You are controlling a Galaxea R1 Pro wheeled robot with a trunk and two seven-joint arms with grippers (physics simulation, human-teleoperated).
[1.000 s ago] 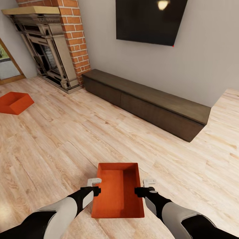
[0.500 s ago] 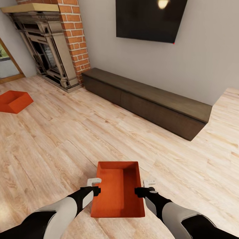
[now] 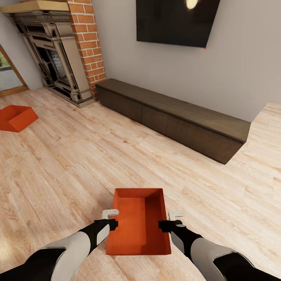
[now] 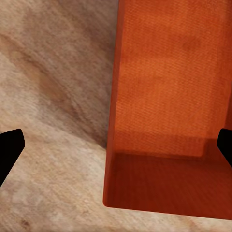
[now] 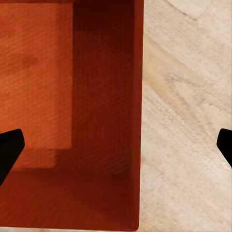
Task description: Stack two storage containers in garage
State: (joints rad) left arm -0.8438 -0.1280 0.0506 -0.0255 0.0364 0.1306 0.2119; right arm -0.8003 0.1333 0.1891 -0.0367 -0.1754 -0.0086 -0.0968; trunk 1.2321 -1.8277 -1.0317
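Pale wood planks with a streaky grain cover the living-room floor (image 3: 78,164), running up to a plain cream wall (image 3: 242,70). A red-brick fireplace (image 3: 66,50) with a dark ornate surround stands at the far left, and a flat black TV (image 3: 175,21) hangs on the wall above a long, low, dark-brown cabinet (image 3: 175,117). One orange-red bin (image 3: 138,222), rectangular with slightly flared walls and a finely woven-looking surface, sits between the two arms, open side up. The left pincer (image 3: 111,219) is against its left wall and the right pincer (image 3: 171,220) against its right wall; each wrist view shows the black fingertips (image 4: 9,150) spread wide, a bin wall between them. Whether they truly clamp it I cannot tell. The second bin (image 3: 15,117) lies on the planks well apart, near the fireplace.
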